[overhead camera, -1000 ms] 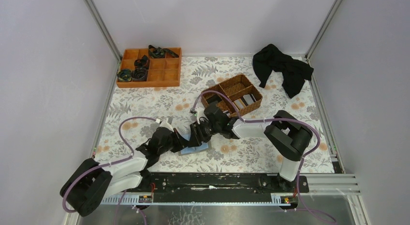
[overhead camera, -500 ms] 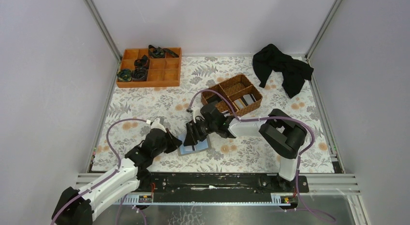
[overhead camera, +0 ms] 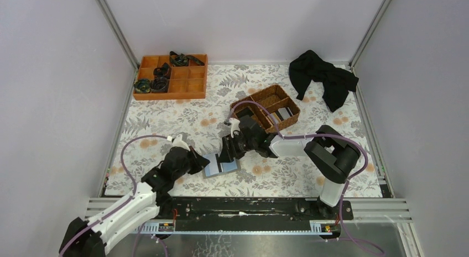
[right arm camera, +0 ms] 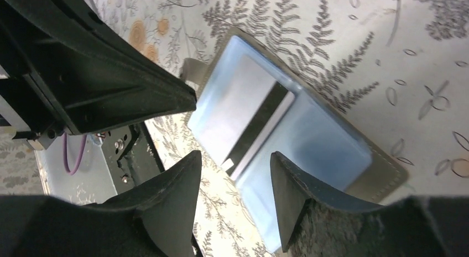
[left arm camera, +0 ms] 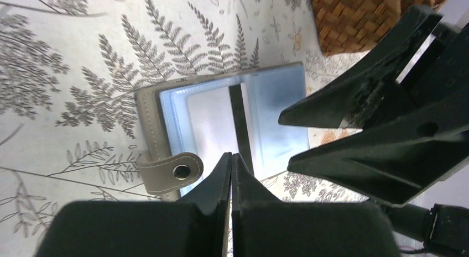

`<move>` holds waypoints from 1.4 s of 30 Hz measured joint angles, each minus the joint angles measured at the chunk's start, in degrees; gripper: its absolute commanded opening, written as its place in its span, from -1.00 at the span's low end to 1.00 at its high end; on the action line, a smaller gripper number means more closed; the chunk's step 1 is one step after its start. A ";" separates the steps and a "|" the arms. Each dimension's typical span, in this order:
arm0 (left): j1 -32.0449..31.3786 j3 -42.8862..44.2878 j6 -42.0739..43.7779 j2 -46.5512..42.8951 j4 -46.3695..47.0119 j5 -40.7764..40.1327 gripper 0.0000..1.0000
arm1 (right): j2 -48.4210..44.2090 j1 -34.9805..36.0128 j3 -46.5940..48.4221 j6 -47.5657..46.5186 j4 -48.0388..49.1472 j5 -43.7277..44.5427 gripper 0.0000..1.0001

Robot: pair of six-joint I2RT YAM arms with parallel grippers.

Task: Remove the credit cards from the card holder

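One card (right arm camera: 259,123) shows in the open card holder (right arm camera: 287,135), which lies flat on the table (overhead camera: 166,119) between the two grippers. We judge it best to hold the left gripper (left arm camera: 231,157), fingers clenched on nothing, at the edge by the snap tab (left arm camera: 171,173). Then we lower the right gripper (right arm camera: 233,157), fingers spread and empty above the card, onto the striped end. We pinch it and slide it out along the sleeve. Since a second ago, the left arm has drawn back off the holder, so more of its blue inside shows.
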 measured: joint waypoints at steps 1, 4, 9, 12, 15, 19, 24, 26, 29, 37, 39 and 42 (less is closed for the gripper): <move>0.00 -0.02 0.00 1.92 1.25 1.07 -1.00 | 0.00 -0.37 -0.42 0.22 0.11 0.17 0.11; 0.00 -0.33 0.00 7.98 4.63 3.45 -1.00 | 0.00 -0.85 -1.40 0.76 0.63 0.20 0.11; 0.02 -1.44 -0.48 15.76 11.06 5.88 -1.00 | 0.04 -0.90 -1.81 2.01 2.67 -1.29 0.12; 0.02 -1.49 -0.50 16.81 12.87 6.36 -1.00 | 0.28 -0.90 -1.81 2.38 3.58 -1.70 0.12; 0.02 -1.51 -0.42 15.80 12.24 6.32 -1.00 | 0.87 -0.90 -1.81 2.38 3.85 -1.81 0.12; 0.02 -1.49 0.07 12.50 8.44 6.29 -1.00 | 2.01 -0.90 -1.79 2.36 3.87 -2.34 0.12; 0.00 0.09 1.14 9.57 2.71 4.94 -1.00 | 3.02 -0.90 -1.73 2.38 3.89 -2.75 0.12; 0.02 0.81 1.73 9.62 1.14 4.28 -1.00 | 3.34 -0.90 -1.53 2.38 3.89 -2.82 0.12; 0.00 0.96 1.81 9.62 -0.31 4.15 -1.00 | 3.45 -0.90 -1.40 2.38 3.91 -2.84 0.12; 0.00 1.84 1.60 8.72 -4.20 4.15 -1.00 | 3.45 -0.90 -1.20 2.36 3.89 -2.84 0.12; 0.00 1.99 1.57 10.03 -4.17 4.24 -1.00 | 3.50 -0.90 -1.20 2.36 3.91 -2.86 0.12; 0.00 2.62 1.53 12.85 -3.06 5.05 -1.00 | 4.00 -0.90 -1.18 2.49 4.50 -3.65 0.13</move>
